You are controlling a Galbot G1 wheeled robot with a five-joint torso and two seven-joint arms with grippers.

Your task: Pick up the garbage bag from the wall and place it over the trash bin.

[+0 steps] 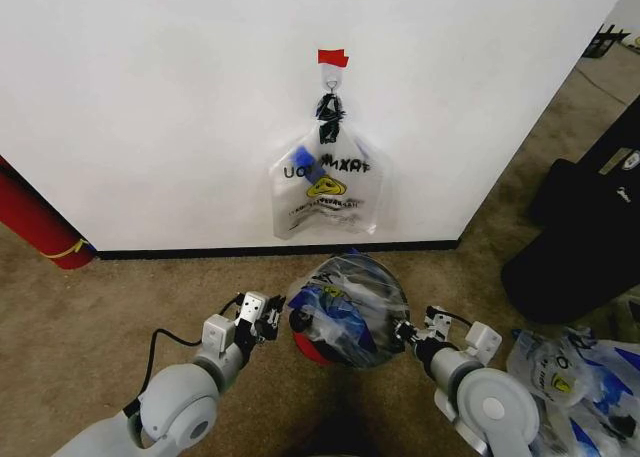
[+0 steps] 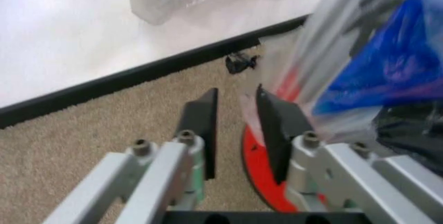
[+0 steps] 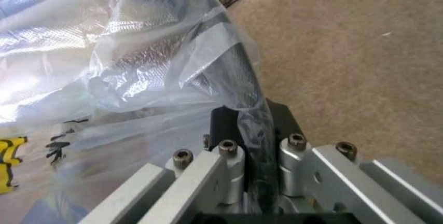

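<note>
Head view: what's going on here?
A bag is draped over the bin by the wall. The right hand is shut on the bag's edge at the rim. The left hand is open at the bin's other side. Another bag hangs from the hook.

Ahead of my left end effector (image 1: 272, 320) and my right end effector (image 1: 405, 332) stands a plain white wall (image 1: 150, 107), evenly lit, with a black baseboard (image 1: 250, 249) running along its foot. The floor (image 1: 90, 317) under both is short brown carpet. Far out past my left end effector, a red cylinder (image 1: 35, 222) with a yellow band leans at the wall's base. Beyond my right end effector the wall ends at a corner and the carpet runs on further back; a big bulky black object (image 1: 585, 227) sits on that side, with a heap of clear printed plastic bags (image 1: 575, 377) on the carpet below it.
</note>
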